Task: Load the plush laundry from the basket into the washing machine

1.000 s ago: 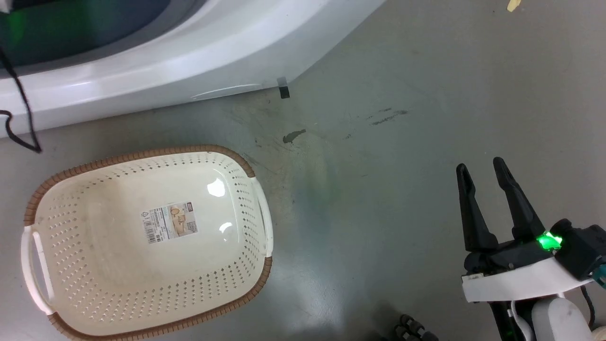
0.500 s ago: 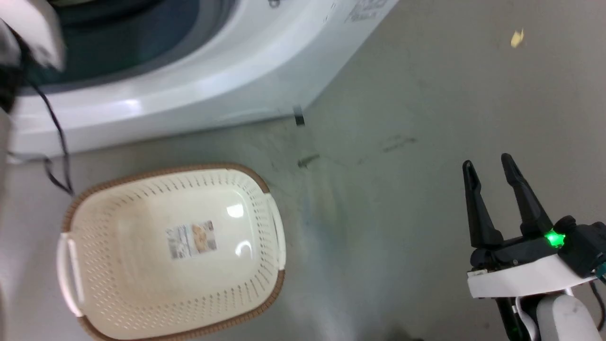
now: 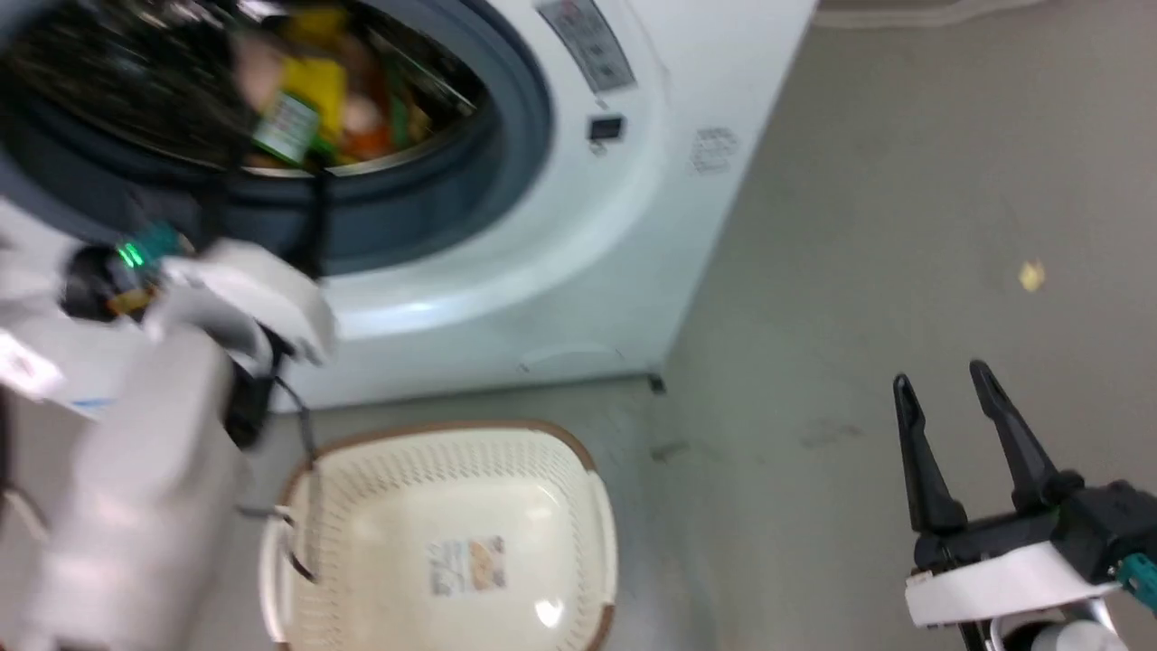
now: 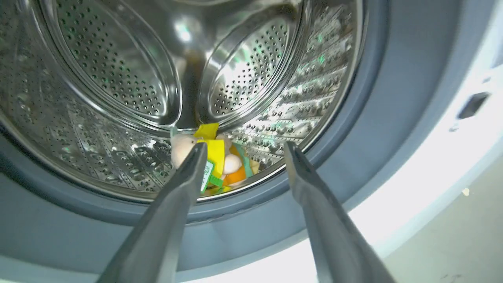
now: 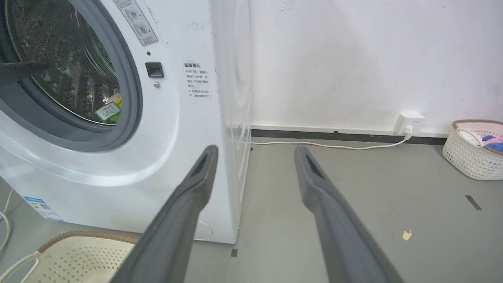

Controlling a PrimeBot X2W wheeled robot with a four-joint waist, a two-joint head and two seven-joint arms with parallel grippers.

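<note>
Nearest me, on the grey floor (image 3: 813, 271), sits the cream-white perforated plastic basket with brown rim (image 3: 452, 427); no plush in the part shown. My right gripper (image 3: 941, 373) hangs over bare floor off to the right. Its two dark fingers are spread with nothing between them, well apart from the washer opening. My left gripper (image 4: 244, 144) is in front of the mouth of the large white front-loading washing machine (image 3: 578, 226), fingers spread too, gripping nothing.

Past its tips and over the round grey rubber gasket (image 4: 353, 137), the small plush hamburger toy with orange bun, green layer, pinkish-beige head and yellow parts (image 4: 220, 165) lies at the front bottom of the shiny perforated steel drum (image 4: 98, 78). Its green-white hang tag (image 4: 206, 177) faces me.

Key relation: the toy is beyond the tips and partly behind the left-hand finger in the left wrist view, not in the gap. It is bunched up, long axis unclear. The left arm is far nearer than the right. My call: load done, and next is a straight pull-back clear of the gasket.
</note>
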